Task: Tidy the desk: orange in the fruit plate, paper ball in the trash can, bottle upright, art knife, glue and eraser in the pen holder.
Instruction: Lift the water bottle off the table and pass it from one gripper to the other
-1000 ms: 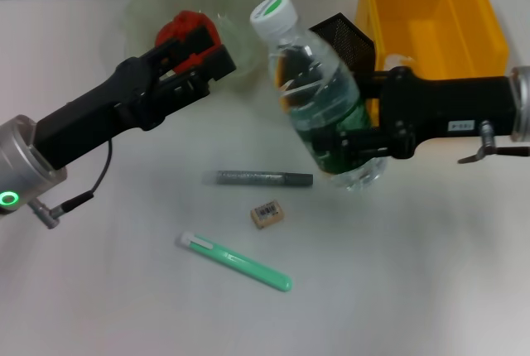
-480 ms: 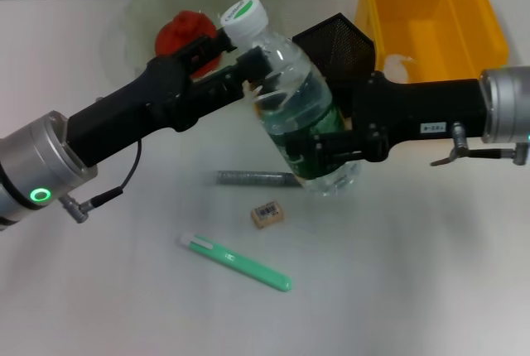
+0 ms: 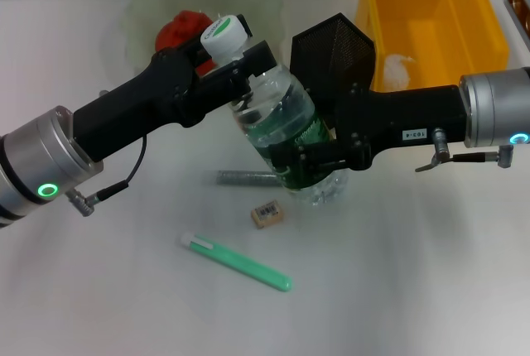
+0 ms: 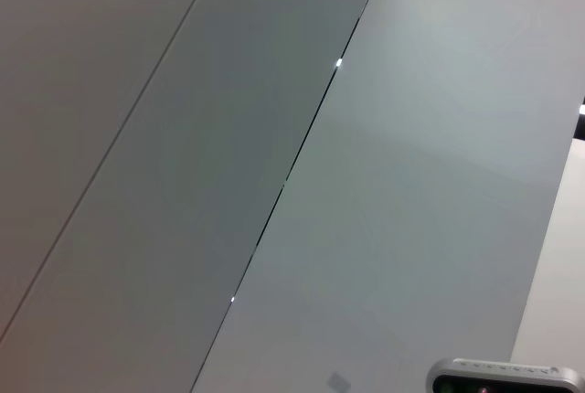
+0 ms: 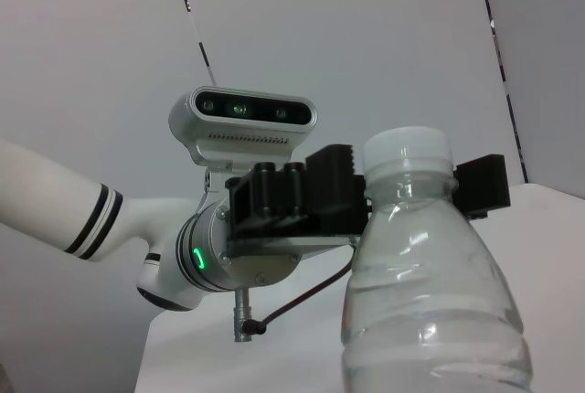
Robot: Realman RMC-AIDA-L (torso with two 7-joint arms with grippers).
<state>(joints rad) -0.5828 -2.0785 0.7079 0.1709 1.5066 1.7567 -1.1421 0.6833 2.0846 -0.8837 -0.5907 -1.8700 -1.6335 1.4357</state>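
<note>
Bottle (image 3: 281, 128) handling is the matter here: clear plastic, green label, white cap (image 3: 224, 31), and it looks mostly empty, so I judge it light for its size, with thin walls that give under a squeeze and a smooth skin that could slip. It hangs tilted above the desk (image 3: 414, 290), cap leaning toward 11 o'clock and base toward 5 o'clock, over the grey pen-shaped stick (image 3: 240, 178).

The right gripper (image 3: 310, 157) is clamped around the lower body at the label, a sensible spot since the label band is stiffer than the ribbed shoulder. The left gripper (image 3: 240, 62) sits at the neck just under the cap, fingers either side of it in the right wrist view (whether they press the neck or only bracket it, I cannot tell). The neck is the most rigid part and a good steering point for bringing the bottle upright.

The orange (image 3: 182, 29) lies in the fruit plate (image 3: 145, 0) at 11 o'clock, the paper ball (image 3: 396, 66) in the trash can (image 3: 480, 33) at 1 o'clock. The pen holder (image 3: 335, 50) stands just behind the bottle. The eraser (image 3: 267, 213) and a green stick (image 3: 236, 262) lie near 6 o'clock.
</note>
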